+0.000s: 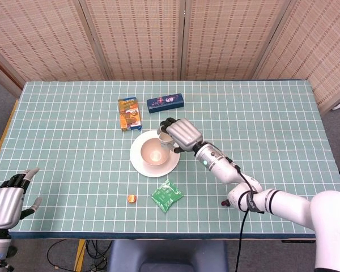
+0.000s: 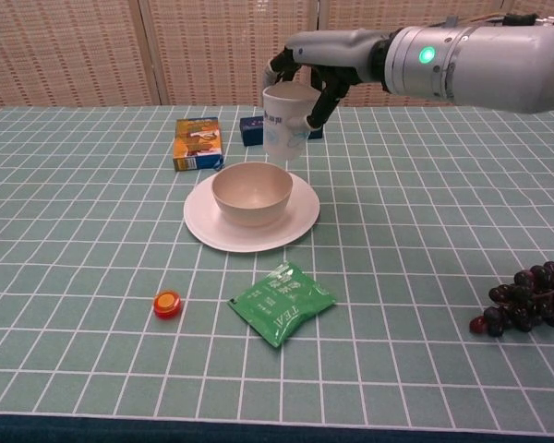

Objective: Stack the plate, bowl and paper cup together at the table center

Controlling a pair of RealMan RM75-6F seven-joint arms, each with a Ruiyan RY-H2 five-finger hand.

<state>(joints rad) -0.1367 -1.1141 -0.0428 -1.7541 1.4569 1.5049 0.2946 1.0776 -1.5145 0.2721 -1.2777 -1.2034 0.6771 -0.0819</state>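
The right hand (image 1: 181, 134) holds the paper cup (image 1: 164, 136) over the bowl's (image 1: 153, 152) two o'clock edge; the bowl sits in the plate (image 1: 141, 165) at table centre. The left hand (image 1: 8, 202) rests off the table at eight o'clock, fingers apart, holding nothing.

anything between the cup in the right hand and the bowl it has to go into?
Nothing visible. The right hand holds the paper cup in the air just above the far rim of the bowl, which sits open and empty on the plate. The orange box stands off to the side.
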